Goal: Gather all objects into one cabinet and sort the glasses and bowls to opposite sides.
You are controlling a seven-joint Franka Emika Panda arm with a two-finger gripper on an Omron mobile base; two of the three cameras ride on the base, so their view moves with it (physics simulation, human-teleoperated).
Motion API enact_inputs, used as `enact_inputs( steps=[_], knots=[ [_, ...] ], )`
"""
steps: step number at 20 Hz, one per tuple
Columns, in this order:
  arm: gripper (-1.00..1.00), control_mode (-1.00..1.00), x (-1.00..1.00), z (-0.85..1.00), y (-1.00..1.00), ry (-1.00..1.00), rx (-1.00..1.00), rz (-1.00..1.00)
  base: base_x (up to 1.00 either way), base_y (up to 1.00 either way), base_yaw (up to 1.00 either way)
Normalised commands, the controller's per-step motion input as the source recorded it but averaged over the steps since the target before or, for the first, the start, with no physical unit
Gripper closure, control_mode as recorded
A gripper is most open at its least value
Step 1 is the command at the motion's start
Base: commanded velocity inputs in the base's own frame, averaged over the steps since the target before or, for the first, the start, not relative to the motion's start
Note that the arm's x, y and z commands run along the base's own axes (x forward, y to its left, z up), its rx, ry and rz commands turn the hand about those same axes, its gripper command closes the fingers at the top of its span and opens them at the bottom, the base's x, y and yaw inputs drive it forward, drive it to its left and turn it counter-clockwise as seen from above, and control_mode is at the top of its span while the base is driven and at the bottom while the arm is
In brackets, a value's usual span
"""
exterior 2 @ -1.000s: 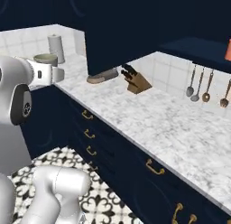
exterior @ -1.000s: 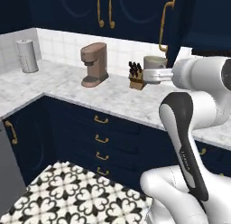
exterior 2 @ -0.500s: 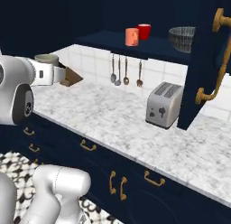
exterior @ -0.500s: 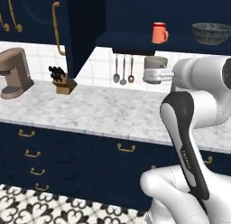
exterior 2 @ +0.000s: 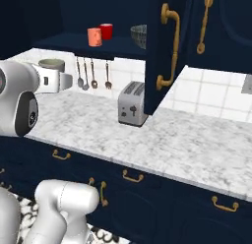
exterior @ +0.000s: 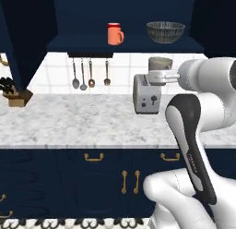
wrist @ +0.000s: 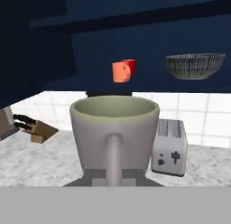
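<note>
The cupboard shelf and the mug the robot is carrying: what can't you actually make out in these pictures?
- Red mug: in the left base view the orange mug hides it; in the hand view only a sliver shows.
- Bowl: in the right base view the cupboard door cuts most of it off.
- End effector fingertips: the grey mug covers them in the hand view.

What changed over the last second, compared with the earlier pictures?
The base turned to the right, so the view swung from the coffee machine corner to face the open cabinet. The gripper kept the grey-beige mug clamped, upright, throughout. The salmon-orange mug, red mug and bowl stayed on the shelf.
</note>
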Motion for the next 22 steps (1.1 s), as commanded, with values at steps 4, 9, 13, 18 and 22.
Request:
enact_inputs(
  steps=[4,9,13,18,22],
  knots=[
    [1.00,1.00,0.00,0.00,0.00,0.00,0.00,0.00,0.39,0.08,-0.58],
    [1.00,1.00,0.00,0.00,0.00,0.00,0.00,0.00,0.84,0.33,-0.39],
    [1.00,1.00,0.00,0.00,0.00,0.00,0.00,0.00,0.72,0.71,-0.15],
    [1.00,1.00,0.00,0.00,0.00,0.00,0.00,0.00,-0.32,0.29,0.11],
    [1.00,1.00,0.00,0.00,0.00,0.00,0.00,0.00,-0.63,0.11,0.09]
  ],
)
